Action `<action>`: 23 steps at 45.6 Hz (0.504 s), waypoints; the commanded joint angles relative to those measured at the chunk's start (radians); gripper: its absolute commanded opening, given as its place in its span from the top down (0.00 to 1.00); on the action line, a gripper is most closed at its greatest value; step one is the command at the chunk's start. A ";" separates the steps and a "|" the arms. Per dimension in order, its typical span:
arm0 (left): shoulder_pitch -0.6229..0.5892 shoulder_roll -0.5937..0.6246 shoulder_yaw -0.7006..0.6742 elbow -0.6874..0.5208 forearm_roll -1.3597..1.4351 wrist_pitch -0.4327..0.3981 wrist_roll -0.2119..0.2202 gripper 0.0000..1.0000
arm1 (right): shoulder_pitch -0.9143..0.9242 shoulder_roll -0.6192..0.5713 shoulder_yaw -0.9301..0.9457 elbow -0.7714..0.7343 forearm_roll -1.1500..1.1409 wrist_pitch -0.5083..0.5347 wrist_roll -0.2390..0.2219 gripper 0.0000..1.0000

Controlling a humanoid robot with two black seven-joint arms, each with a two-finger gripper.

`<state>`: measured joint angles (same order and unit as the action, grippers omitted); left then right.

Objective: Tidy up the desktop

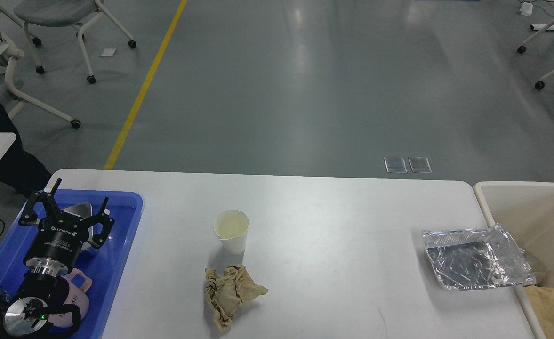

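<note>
Three bits of clutter sit on the desktop (333, 212): a paper cup (231, 230) mid-table, a crumpled brown paper (229, 292) just in front of it, a foil tray (477, 258) at the right edge beside the bin (526, 207). The left gripper (69, 202) hangs over the blue tray (126, 226), fingers spread wide, holding nothing. The right arm's out of shot. Risk: a hard pinch could crush or tip that light cup.

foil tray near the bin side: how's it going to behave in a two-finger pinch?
The foil tray looks thin and wrinkled, so its rim will probably crumple rather than hold stiff. It seems empty, so likely very light and apt to slide on the smooth desktop if pushed. Its right edge overhangs towards the bin, so a nudge may tip it in.
</note>
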<state>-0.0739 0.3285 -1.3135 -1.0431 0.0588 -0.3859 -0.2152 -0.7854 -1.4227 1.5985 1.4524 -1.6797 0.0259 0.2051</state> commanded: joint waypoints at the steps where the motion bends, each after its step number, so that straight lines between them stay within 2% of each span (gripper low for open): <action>1: -0.001 -0.008 0.007 0.000 0.009 0.002 0.000 0.04 | 0.000 -0.002 -0.005 -0.027 0.083 0.002 0.011 0.00; 10: -0.001 -0.006 0.005 0.000 0.022 0.006 0.000 0.04 | 0.000 0.053 -0.022 -0.023 0.087 -0.003 0.007 0.00; 14: 0.000 -0.005 0.005 0.000 0.022 0.006 0.000 0.04 | 0.014 0.128 -0.020 0.003 0.091 -0.026 0.008 0.00; 16: 0.000 -0.005 0.005 0.000 0.022 0.006 0.000 0.04 | 0.089 0.210 -0.019 0.019 0.098 -0.043 0.008 0.00; 20: 0.000 -0.005 0.005 0.000 0.022 0.006 0.000 0.04 | 0.308 0.451 -0.037 0.020 0.101 -0.026 -0.001 0.00; 23: -0.001 -0.005 0.005 0.000 0.024 0.009 0.002 0.04 | 0.422 0.518 -0.072 -0.006 0.104 0.024 -0.003 0.00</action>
<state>-0.0739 0.3235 -1.3085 -1.0431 0.0814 -0.3803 -0.2147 -0.5778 -1.0816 1.5699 1.4710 -1.5801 -0.0054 0.2081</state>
